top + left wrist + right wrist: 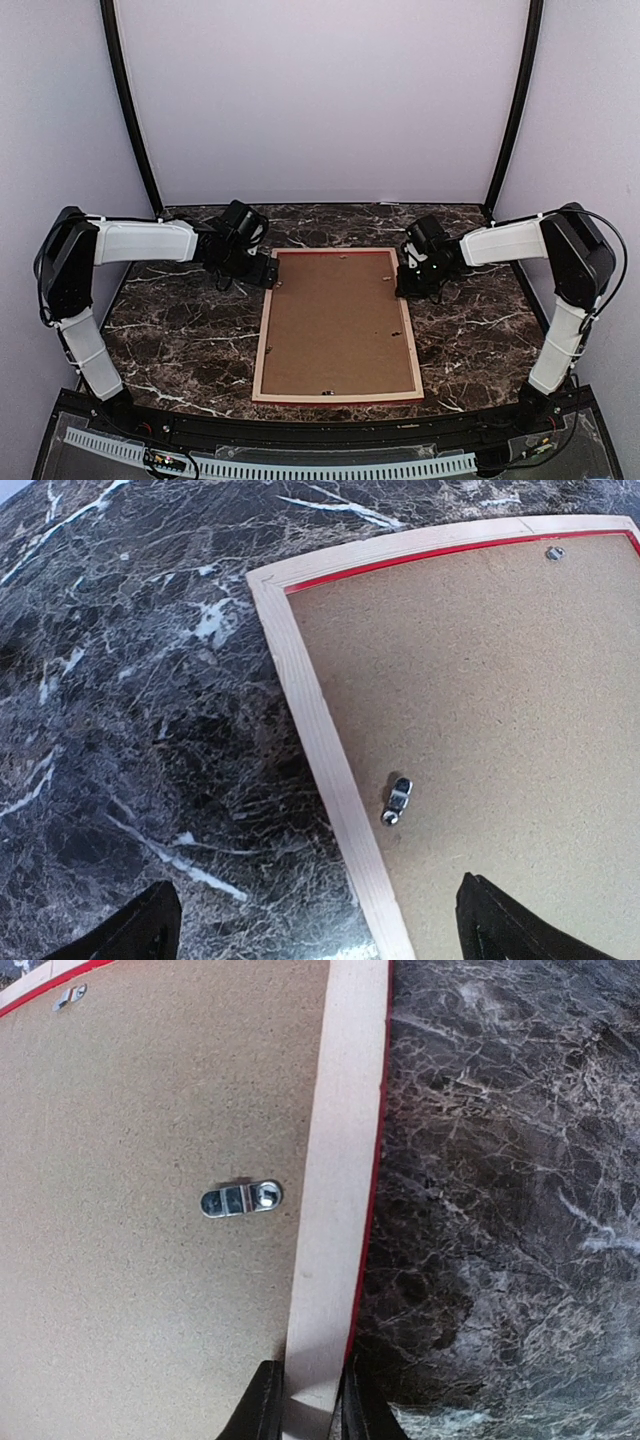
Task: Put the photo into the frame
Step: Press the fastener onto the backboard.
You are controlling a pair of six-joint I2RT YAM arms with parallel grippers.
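Observation:
The frame (262,350) lies face down on the marble table (180,340), pale wood rails up, a thin red edge showing. A brown backing board (338,320) fills it. The photo is hidden. My left gripper (268,272) hovers at the frame's far left corner. In the left wrist view this gripper (318,900) is open wide, its fingers straddling the left rail (310,710) without touching it. My right gripper (408,280) is at the right rail near the far corner. In the right wrist view it (312,1385) is shut on the rail (345,1140), one finger on each side.
Small metal turn clips (241,1198) (397,800) sit on the backing board near the rails. Dark marble (500,1210) surrounds the frame. Curved black poles (130,100) and pale walls enclose the back.

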